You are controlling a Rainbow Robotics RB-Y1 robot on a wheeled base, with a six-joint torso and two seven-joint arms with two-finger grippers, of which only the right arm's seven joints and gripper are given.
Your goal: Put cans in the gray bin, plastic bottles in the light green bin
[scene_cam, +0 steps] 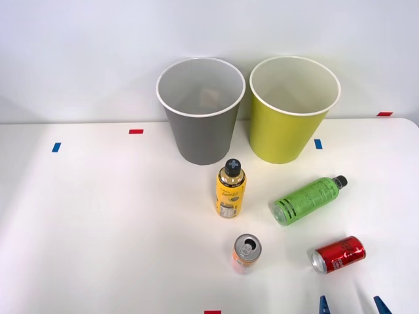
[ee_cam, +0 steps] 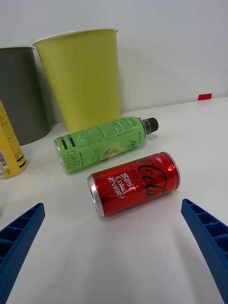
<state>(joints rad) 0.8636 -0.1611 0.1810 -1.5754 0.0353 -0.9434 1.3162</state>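
Red can (ee_cam: 134,184) lies on its side at 5 o'clock on the table (scene_cam: 98,216), squarely framed between the wide-open, empty right gripper (ee_cam: 114,247), apparently lined up for a grasp; the gray bin (scene_cam: 200,111) waits at 12 o'clock.

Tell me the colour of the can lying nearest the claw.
Red can with white and black lettering and a silver end; clearest in the right wrist view.
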